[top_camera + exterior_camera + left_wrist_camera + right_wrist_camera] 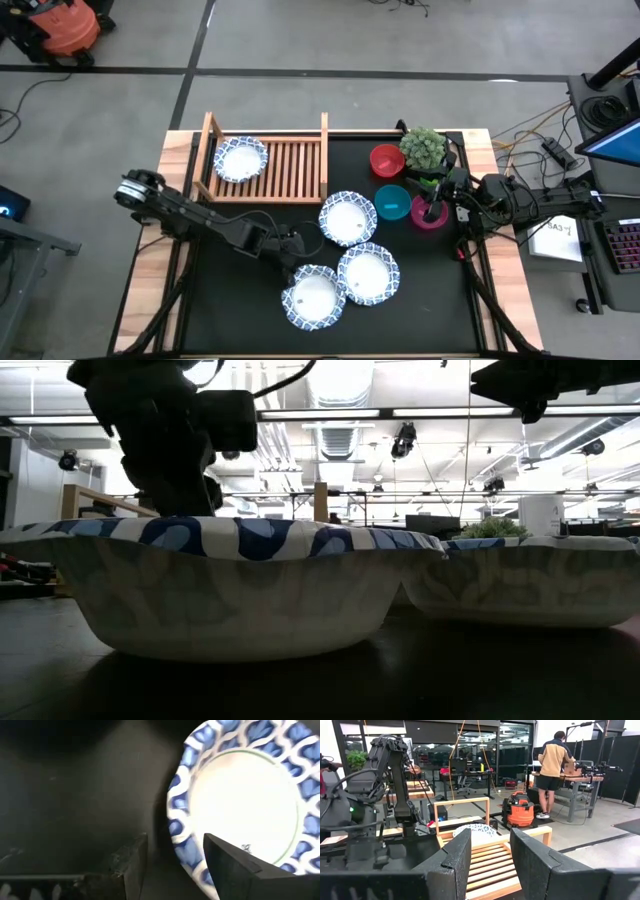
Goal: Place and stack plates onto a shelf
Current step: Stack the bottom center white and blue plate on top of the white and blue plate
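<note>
Four blue-rimmed white plates show in the high view. One plate (pixel 240 158) lies on the slats of the wooden shelf (pixel 290 165) at the table's far left. Three rest on the black table: plate (pixel 347 217), plate (pixel 367 274) and the nearest plate (pixel 313 296) (pixel 240 590) (pixel 240 795). My left gripper (pixel 291 256) (pixel 175 865) is open and low at this nearest plate's far-left rim, with one finger over the plate and one outside it. My right gripper (pixel 432 207) (pixel 490 855) is open and empty above the bowls at the right. My left gripper straddles the far-left rim (pixel 177 835) of the nearest plate, coming from the far left and slanting down. One finger (pixel 235 867) is over the plate's edge and the other finger (pixel 130 865) is over the table. I cannot tell whether either touches the plate, which lies flat.
A red bowl (pixel 386 160), a teal bowl (pixel 391 202) and a pink bowl (pixel 428 214) stand at the table's right, beside a green potted plant (pixel 423 148). The three table plates lie close together. Bare tabletop (pixel 230 300) lies to the near left. A person (pixel 552 770) stands far off in the room.
</note>
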You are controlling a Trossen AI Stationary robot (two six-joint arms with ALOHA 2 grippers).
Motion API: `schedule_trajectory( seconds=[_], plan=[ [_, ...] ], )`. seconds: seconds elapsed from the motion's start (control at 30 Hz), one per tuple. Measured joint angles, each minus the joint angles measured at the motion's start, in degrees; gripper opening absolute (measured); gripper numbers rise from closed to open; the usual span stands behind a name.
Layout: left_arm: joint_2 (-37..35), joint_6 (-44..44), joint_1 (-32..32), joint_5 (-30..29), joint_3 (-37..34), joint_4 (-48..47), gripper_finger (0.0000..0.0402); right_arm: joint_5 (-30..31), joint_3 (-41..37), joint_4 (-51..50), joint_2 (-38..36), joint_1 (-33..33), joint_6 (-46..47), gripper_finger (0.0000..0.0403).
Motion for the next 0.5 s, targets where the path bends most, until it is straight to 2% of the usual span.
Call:
schedule_trajectory(
  seconds=[0.5],
  plan=[
    [0.51, -3.03, 0.0, 0.87, -0.43, 1.84, 0.0147, 0.0, 0.0, 0.0, 0.0, 0.0, 0.09, 0.0125]
  ],
)
